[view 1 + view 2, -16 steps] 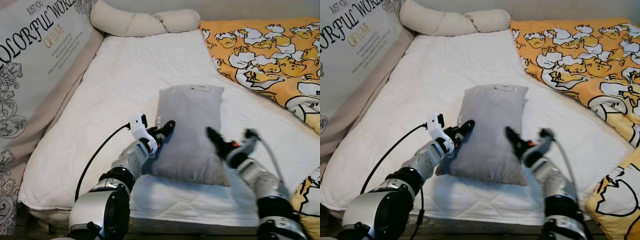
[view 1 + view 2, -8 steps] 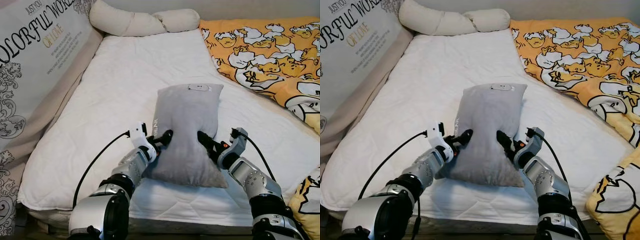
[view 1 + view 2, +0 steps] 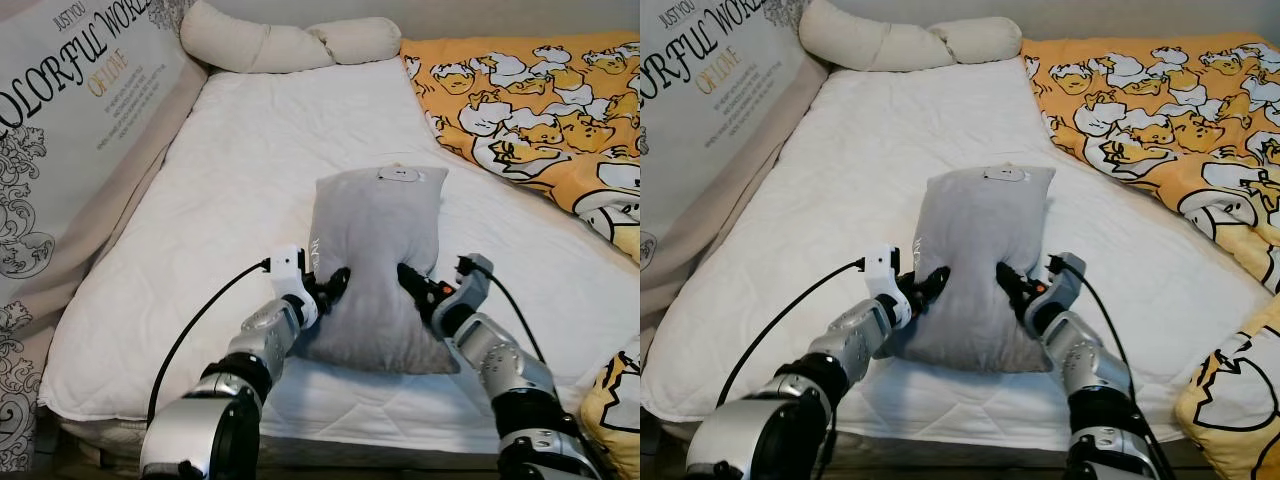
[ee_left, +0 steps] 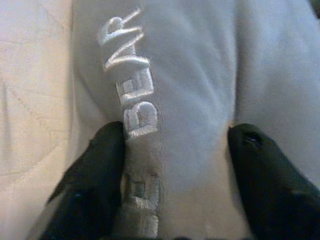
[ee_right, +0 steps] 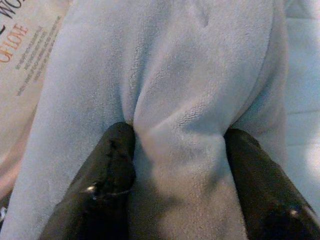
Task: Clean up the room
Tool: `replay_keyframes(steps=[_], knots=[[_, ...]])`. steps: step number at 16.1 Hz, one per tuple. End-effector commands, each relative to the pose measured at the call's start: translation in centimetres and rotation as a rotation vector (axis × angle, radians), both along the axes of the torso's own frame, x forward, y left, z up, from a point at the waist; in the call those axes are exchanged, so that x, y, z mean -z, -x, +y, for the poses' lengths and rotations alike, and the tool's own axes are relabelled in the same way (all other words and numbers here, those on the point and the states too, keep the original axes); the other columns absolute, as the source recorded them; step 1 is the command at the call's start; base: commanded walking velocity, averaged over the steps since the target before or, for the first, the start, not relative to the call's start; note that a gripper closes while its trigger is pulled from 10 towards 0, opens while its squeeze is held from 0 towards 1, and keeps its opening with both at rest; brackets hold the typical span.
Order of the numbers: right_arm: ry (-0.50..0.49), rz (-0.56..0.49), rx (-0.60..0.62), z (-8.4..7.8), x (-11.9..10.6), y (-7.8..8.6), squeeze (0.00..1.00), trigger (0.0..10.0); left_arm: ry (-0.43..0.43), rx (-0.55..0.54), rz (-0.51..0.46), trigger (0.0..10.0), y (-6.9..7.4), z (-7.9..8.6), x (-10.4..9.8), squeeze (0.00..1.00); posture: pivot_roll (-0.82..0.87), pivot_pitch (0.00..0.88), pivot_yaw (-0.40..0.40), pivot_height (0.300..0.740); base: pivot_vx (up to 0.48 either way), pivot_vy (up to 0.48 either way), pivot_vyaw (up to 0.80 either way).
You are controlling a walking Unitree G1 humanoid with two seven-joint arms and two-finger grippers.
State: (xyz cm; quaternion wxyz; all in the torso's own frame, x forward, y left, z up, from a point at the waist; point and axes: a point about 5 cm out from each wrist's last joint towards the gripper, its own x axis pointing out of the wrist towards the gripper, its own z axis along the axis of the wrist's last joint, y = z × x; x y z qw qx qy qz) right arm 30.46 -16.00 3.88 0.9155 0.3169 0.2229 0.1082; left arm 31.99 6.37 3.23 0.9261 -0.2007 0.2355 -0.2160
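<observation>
The grey pillow [image 3: 378, 265] lies near the mattress's [image 3: 250, 160] front edge, about midway along it. The left gripper [image 3: 333, 283] pinches a fold of its left side and the right gripper [image 3: 408, 277] pinches a fold of its right side, fingers sunk into the plush. To lift well, both should rise together and level, since thin folds may slip. Count: one grey pillow, two grippers, one cream bolster [image 3: 285, 42] at the far edge, one duck-print quilt [image 3: 530, 110] along the right side.

Both eye views look forward and down from the head over the bed [image 3: 250, 160], sharing almost the same scene. Each wrist view looks along its own fingers [image 4: 95, 175], very close against the pillow [image 4: 200, 75].
</observation>
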Motion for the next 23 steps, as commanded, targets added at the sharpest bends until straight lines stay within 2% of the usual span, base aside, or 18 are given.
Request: replay_keyframes(steps=[1,3,5,9,12,13,14,15,16,18,19,20,23], knots=[[0.009,0.039,-0.058,1.7,0.8,0.3,0.0,0.0,-0.038,0.052,0.045,0.0,1.0,-0.6,1.0,0.0,-0.15,0.0,0.116,0.74,0.0,0.0,0.0],[0.057,0.009,-0.074,2.4,0.6,-0.2,0.0,0.0,-0.061,0.045,0.036,0.0,1.0,-0.5,1.1,0.0,-0.13,0.0,0.128,0.74,0.0,0.0,0.0],[0.062,-0.062,-0.092,3.1,-0.6,-0.8,0.0,0.0,-0.066,0.039,0.003,0.0,0.6,-0.4,0.6,0.0,-0.12,0.0,0.135,0.74,0.0,0.0,0.0],[0.076,-0.167,-0.11,4.5,-2.6,-2.2,0.0,0.0,-0.089,0.068,-0.157,0.0,-1.3,-0.7,-2.3,0.0,-0.1,0.0,0.154,0.74,0.0,0.0,0.0],[0.108,-0.236,-0.05,4.0,-3.7,-2.7,0.0,0.0,-0.124,0.089,-0.272,0.0,-2.3,-0.8,-4.4,0.0,-0.09,0.0,0.158,0.74,0.0,0.0,0.0],[0.15,-0.288,-0.02,3.4,-4.4,-2.7,0.0,0.0,-0.137,0.099,-0.34,0.0,-2.7,-0.8,-5.5,0.0,-0.07,0.0,0.151,0.74,0.0,0.0,0.0],[0.145,-0.337,0.006,3.1,-5.1,-2.6,0.0,0.0,-0.142,0.1,-0.39,0.0,-2.9,-0.6,-6.4,0.0,-0.07,0.0,0.15,0.74,0.0,0.0,0.0],[0.138,-0.355,0.014,3.0,-5.4,-2.5,0.0,0.0,-0.142,0.099,-0.404,0.0,-3.0,-0.6,-6.7,0.0,-0.07,0.0,0.15,0.74,0.0,0.0,0.0],[0.12,-0.417,0.035,2.6,-6.5,-1.9,0.0,0.0,-0.166,0.111,-0.47,0.0,-2.9,-0.5,-7.6,0.0,-0.07,0.0,0.16,0.74,0.0,0.0,0.0],[0.124,-0.445,0.057,2.4,-7.1,-1.5,0.0,0.0,-0.186,0.136,-0.518,0.0,-2.4,-0.4,-8.0,0.0,-0.09,0.0,0.173,0.74,0.0,0.0,0.0],[0.155,-0.446,0.061,2.4,-7.3,-1.5,0.0,0.0,-0.191,0.143,-0.525,0.0,-2.1,-0.3,-8.1,0.0,-0.1,0.0,0.179,0.74,0.0,0.0,0.0],[0.237,-0.44,0.038,2.6,-7.2,-1.4,0.0,0.0,-0.202,0.131,-0.535,0.0,-1.9,0.0,-8.1,0.0,-0.11,0.0,0.179,0.74,0.0,0.0,0.0],[0.22,-0.45,0.043,2.8,-8.0,-1.2,0.0,0.0,-0.22,0.093,-0.537,0.0,-1.2,0.2,-8.1,0.0,-0.07,0.0,0.147,0.74,0.0,0.0,0.0]])
